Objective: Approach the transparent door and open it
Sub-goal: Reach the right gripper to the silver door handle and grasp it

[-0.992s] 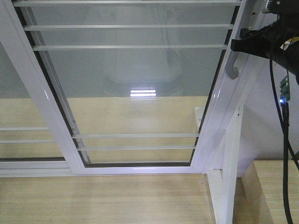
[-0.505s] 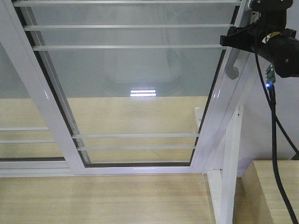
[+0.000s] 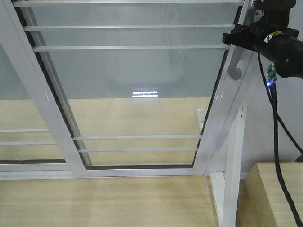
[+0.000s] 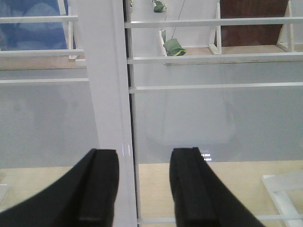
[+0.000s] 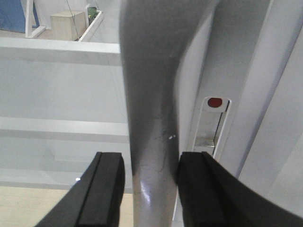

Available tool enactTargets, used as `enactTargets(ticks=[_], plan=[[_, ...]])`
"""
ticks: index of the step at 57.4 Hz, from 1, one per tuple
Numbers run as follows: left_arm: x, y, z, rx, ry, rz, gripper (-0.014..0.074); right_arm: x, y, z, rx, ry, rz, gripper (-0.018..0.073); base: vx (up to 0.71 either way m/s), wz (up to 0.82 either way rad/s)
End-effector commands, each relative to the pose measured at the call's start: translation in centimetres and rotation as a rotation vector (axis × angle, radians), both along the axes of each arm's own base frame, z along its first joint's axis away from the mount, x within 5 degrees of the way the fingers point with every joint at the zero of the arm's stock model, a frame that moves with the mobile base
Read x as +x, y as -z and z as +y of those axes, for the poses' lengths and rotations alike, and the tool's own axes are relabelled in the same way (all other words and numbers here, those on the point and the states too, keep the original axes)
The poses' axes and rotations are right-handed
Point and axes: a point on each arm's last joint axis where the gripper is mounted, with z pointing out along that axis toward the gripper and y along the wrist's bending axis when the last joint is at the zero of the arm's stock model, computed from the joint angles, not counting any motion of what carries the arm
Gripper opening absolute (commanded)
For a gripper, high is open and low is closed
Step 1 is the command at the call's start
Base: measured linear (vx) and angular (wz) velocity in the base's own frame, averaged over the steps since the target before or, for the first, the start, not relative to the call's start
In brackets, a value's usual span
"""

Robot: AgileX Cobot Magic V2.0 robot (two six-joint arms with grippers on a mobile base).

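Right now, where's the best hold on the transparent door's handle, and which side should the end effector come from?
Grip the handle on its straight shank, above the hooked lower tip, coming head-on from the robot's side, one finger each side. The bar is narrow and runs along the stile of the transparent door. The right end effector straddles it so, jaws apart.

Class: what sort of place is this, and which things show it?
Probably an indoor room, perhaps a test space: a white-framed transparent door, its curved handle, and pale wood flooring.
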Motion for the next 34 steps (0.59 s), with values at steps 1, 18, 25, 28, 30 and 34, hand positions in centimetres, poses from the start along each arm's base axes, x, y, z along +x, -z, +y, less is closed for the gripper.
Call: enactTargets(ticks=[1, 18, 25, 28, 30, 34], plan=[[0.2, -1.8, 0.0, -0.010, 0.003, -0.106, 0.0405, -0.3, -3.8, 1.7, -0.025, -0.054, -0.171, 0.0336, 0.00, 0.00], [0.2, -1.8, 0.0, -0.010, 0.003, -0.106, 0.0405, -0.7, -3.9, 4.2, -0.018, -0.115, -0.177, 0.0336, 0.00, 0.00], [0.2, -1.8, 0.0, -0.010, 0.003, -0.106, 0.0405, -1.0, -3.9, 5.3, -0.016, -0.144, -0.177, 0.0336, 0.00, 0.00], [0.2, -1.8, 0.0, -0.010, 0.003, -0.106, 0.0405, -1.1, -3.9, 5.9, -0.014, -0.158, -0.177, 0.0336, 0.00, 0.00], [0.2, -1.8, 0.0, -0.010, 0.003, -0.106, 0.0405, -1.2, -3.9, 6.2, -0.014, -0.165, -0.178, 0.0336, 0.00, 0.00], [0.2, -1.8, 0.0, -0.010, 0.003, -0.106, 0.0405, -1.3, -3.9, 6.8, -0.012, -0.181, -0.182, 0.0336, 0.00, 0.00]])
